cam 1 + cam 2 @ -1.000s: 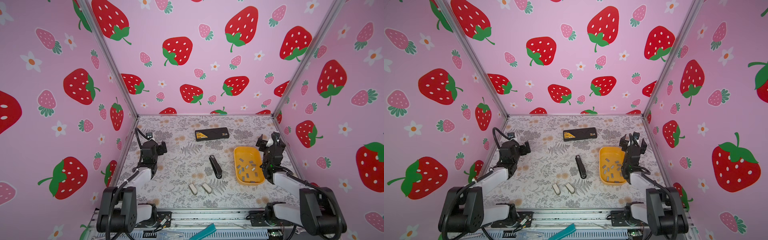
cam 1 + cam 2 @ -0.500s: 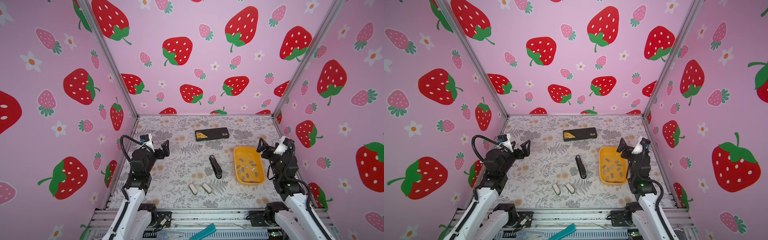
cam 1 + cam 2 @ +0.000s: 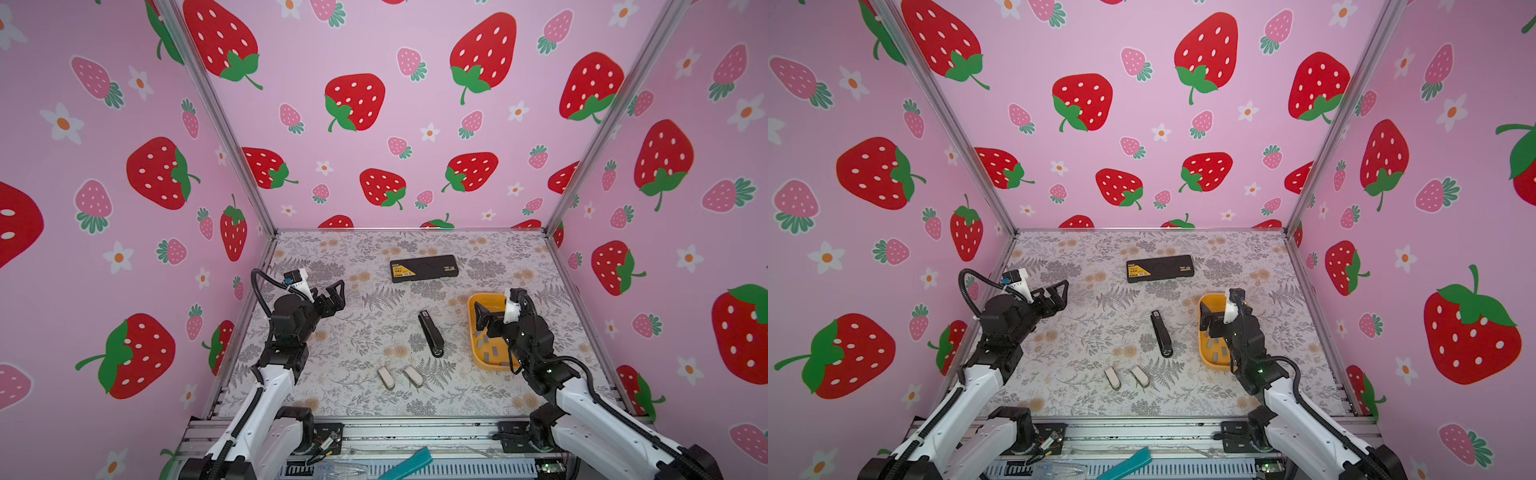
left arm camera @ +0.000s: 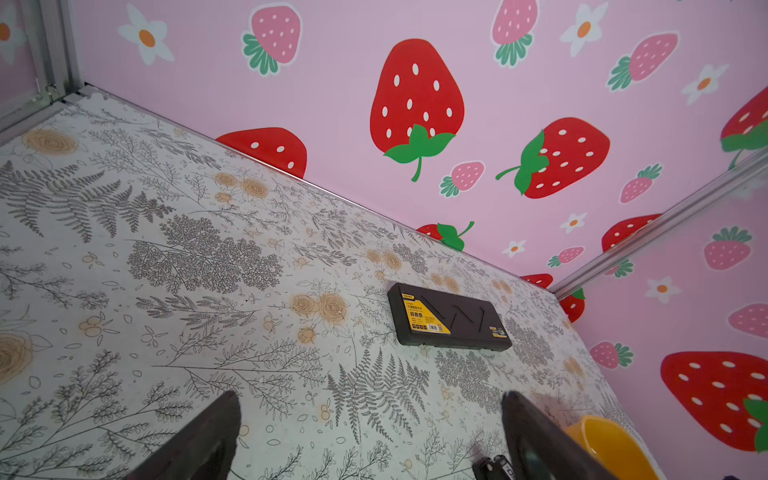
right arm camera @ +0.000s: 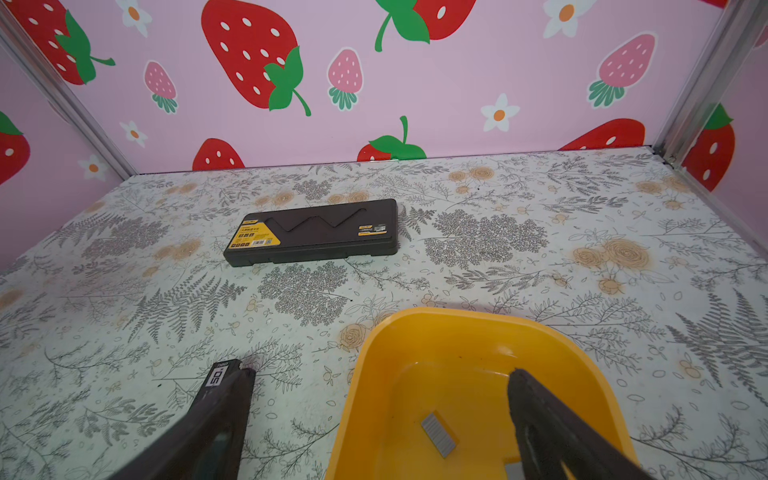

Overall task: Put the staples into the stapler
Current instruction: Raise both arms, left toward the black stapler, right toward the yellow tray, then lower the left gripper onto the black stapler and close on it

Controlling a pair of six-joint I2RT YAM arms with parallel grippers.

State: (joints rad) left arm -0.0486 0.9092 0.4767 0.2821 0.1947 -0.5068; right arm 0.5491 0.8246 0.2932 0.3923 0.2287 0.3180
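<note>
The black stapler (image 3: 431,333) (image 3: 1161,333) lies shut in the middle of the floral table. To its right, several grey staples (image 3: 486,345) (image 3: 1217,347) lie in a yellow tray (image 3: 494,366) (image 3: 1210,362). My right gripper (image 3: 482,316) (image 3: 1206,319) hovers open over the tray's far end; in the right wrist view (image 5: 380,374) one staple strip (image 5: 438,434) lies between its fingers and the stapler's end (image 5: 222,372) shows beside one finger. My left gripper (image 3: 337,297) (image 3: 1061,295) (image 4: 370,399) is open and empty at the left, well apart from the stapler (image 4: 494,465).
A black box with a yellow label (image 3: 424,269) (image 3: 1160,268) (image 4: 449,318) (image 5: 311,232) lies at the back centre. Two small pale oblong pieces (image 3: 386,377) (image 3: 412,374) lie near the front edge. Pink strawberry walls close in the left, back and right sides.
Both arms have shifted, the left gripper rising and the right one moving left and toward the front edge. The right gripper now hangs over the yellow tray and the left has moved toward the middle. Both stayed open.
</note>
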